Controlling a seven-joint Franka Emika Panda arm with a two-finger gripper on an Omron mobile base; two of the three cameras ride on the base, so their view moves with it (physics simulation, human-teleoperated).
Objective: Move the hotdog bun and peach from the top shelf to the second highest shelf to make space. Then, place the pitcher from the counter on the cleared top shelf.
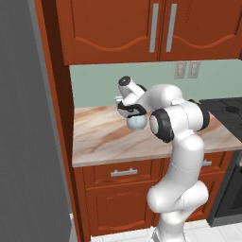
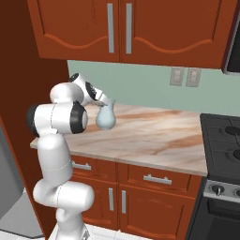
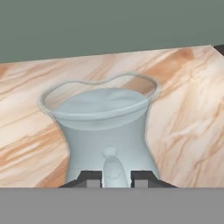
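The pale blue glass pitcher (image 1: pixel 137 123) (image 2: pixel 106 118) stands upright on the marble counter (image 1: pixel 104 139) (image 2: pixel 154 136), near its back left part. My gripper (image 1: pixel 130 109) (image 2: pixel 100 104) reaches in from the side, below the pitcher's flared rim. In the hand view the pitcher (image 3: pixel 105 122) is close up, and the gripper (image 3: pixel 114 177) has its two dark fingertips (image 3: pixel 89 177) pressed against a narrow pale part of the glass on the near side. The gripper is shut on the pitcher. The hotdog bun, the peach and the top shelf are out of view.
Red-brown upper cupboards (image 1: pixel 142 28) (image 2: pixel 122 28) hang low over the counter. A black stove (image 2: pixel 225 140) (image 1: pixel 229 108) adjoins the counter on the right. A tall grey fridge panel (image 1: pixel 23 132) stands at the left, beyond a red-brown side wall (image 1: pixel 59 108).
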